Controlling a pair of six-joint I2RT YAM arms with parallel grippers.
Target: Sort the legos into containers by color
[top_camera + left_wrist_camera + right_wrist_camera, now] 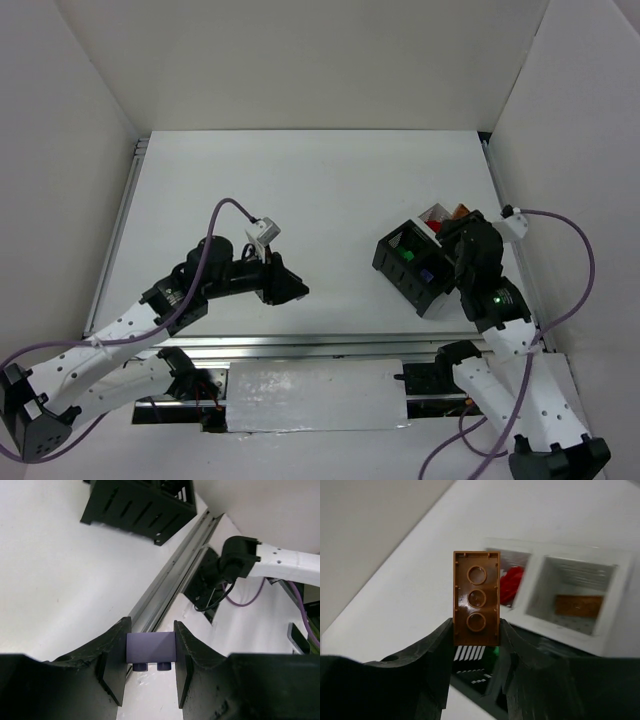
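My left gripper (151,642) is shut on a pale lavender lego (151,649), studs facing down, held above the table near the front rail. In the top view the left gripper (291,291) is left of the containers (405,285). My right gripper (475,630) is shut on a thin brown-orange lego (476,597), held upright over the containers (615,595). One white cell holds a red lego (510,585), the other a brown-orange piece (579,605). In the top view the right gripper (450,250) hovers over the block, where a green lego (407,254) and a purple lego (427,272) lie in the black cells.
A metal rail (300,345) runs along the table's front edge. White walls enclose the table on the left, back and right. The containers (140,505) show at the top of the left wrist view, with the right arm's base (240,560) beyond the rail.
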